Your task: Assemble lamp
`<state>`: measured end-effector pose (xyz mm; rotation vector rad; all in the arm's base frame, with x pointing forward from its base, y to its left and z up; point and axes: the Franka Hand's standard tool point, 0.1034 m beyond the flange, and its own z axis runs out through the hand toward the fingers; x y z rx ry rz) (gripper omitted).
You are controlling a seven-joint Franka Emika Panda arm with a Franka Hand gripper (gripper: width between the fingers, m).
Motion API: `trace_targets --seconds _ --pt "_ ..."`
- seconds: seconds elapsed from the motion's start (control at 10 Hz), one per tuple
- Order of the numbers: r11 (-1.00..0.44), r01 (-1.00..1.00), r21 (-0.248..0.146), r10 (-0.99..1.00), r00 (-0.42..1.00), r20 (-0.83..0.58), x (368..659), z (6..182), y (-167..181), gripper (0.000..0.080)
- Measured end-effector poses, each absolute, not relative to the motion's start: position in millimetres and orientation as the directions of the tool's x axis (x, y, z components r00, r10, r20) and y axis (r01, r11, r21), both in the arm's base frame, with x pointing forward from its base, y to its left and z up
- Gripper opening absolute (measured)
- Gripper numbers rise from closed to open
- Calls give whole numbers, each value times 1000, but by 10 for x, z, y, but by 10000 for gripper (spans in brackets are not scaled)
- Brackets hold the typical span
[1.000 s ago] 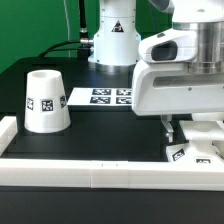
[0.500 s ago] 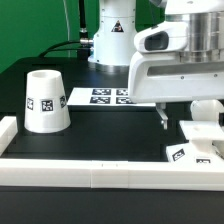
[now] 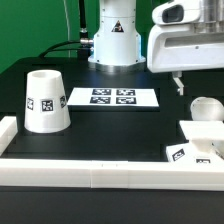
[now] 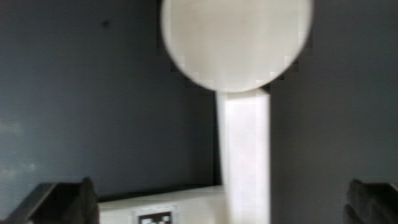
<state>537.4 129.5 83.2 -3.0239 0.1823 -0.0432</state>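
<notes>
The lamp shade (image 3: 45, 100), a white tapered cup with a tag, stands at the exterior view's left. The angular lamp base (image 3: 196, 146) sits at the right by the front rail. The round-headed bulb (image 3: 207, 108) lies on the table behind the base. My gripper (image 3: 180, 84) hangs above and behind them, open and empty. In the wrist view the bulb (image 4: 235, 45) at the end of a straight white side wall lies well below my gripper (image 4: 217, 205), and the tagged base (image 4: 164, 208) shows beside the wall. The dark fingertips (image 4: 63, 200) stand wide apart, touching nothing.
The marker board (image 3: 112, 97) lies flat at the back centre on the black table. A white rail (image 3: 100, 172) runs along the front, with a short wall (image 3: 8, 130) at the left. The robot's pedestal (image 3: 112, 40) stands behind the marker board.
My gripper has risen and drifted toward the exterior view's right, away from the base. The bulb, earlier hidden behind the hand, now shows lying on the table behind the base.
</notes>
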Motion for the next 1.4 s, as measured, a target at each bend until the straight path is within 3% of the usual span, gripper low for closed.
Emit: trace_targets --seconds 0.4,0.7,0.9,1.4 --pt "-987 -117 -110 -119 993 11 5368 809 1262 698" --pt "-981 -150 -122 -121 968 -220 5169 734 1337 698" --pt "-979 -177 -105 -130 927 -352 5001 599 1371 698" --pt "-983 -161 -88 -77 796 -601 4957 583 1413 698"
